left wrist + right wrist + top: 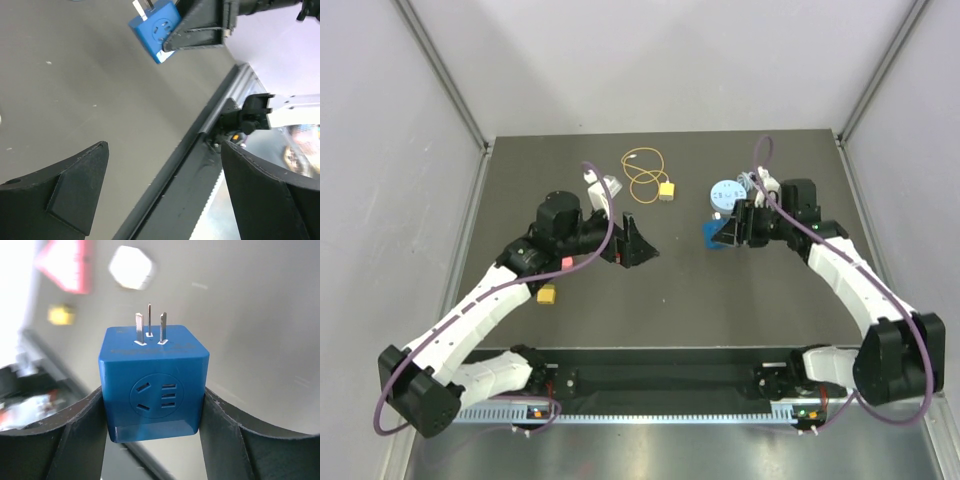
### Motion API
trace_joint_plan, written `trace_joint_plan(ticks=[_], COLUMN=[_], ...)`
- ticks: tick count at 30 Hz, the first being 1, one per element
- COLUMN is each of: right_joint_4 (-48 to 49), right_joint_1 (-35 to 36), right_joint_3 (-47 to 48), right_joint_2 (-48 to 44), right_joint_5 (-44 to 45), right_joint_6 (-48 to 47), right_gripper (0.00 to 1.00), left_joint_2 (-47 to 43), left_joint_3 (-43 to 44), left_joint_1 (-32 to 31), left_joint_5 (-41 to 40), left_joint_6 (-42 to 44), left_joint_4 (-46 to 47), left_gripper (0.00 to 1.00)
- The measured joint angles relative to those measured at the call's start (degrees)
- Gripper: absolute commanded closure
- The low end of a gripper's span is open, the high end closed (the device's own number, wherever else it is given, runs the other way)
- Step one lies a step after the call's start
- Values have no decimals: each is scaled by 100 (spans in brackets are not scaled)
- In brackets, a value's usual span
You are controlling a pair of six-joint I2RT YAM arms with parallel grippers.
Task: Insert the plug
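The right gripper (152, 397) is closed about halfway on a blue cube adapter (152, 365). One black finger (80, 432) presses each side wall, and the cube is lifted clear of the table. Three flat metal prongs (149, 322) stand out of the cube's top face. The face towards the wrist camera carries a round recessed socket (156, 399) with five slots. A faint line of marking crosses the pronged face, but it is too blurred to read.

The left gripper (164, 147) is spread wide with nothing between its fingers. It hangs over the dark table mat (700, 300), well apart from the right one. In the left wrist view the held cube shows at the top edge, socket face towards that camera.

The plug (666, 190) lies on the mat towards the far edge, roughly midway between the two grippers and touched by neither. Its thin yellow-orange wire (642, 168) coils in loose loops just behind and to the left of it.

A round blue-grey object (725, 192) sits just beyond the right gripper. A small white and grey item (604, 186) lies by the left wrist; I cannot tell what it is. A loose yellow block (547, 295) rests beside the left forearm, nearer the bases
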Motion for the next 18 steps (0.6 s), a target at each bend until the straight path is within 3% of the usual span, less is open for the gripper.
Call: trace_joint_plan(ticks=[7,12,18], right_joint_4=[990,1626,2446], right_joint_1=[721,1281,1449], right_joint_3=[-258,-407,-555], right_joint_2=[-831,-1224,-1589], right_joint_5=[-1187,-1602,-1930], right_joint_6=[824,1300,1875], right_gripper=[69,68,69], left_joint_2=[216,289,275], left_joint_3=[0,-33,-269], left_joint_1=[0,0,0], left_joint_5=[638,1010,1298], left_joint_6=[-649,-1161,-1615], left_joint_4=[678,1357,2063], left_gripper=[2,2,2])
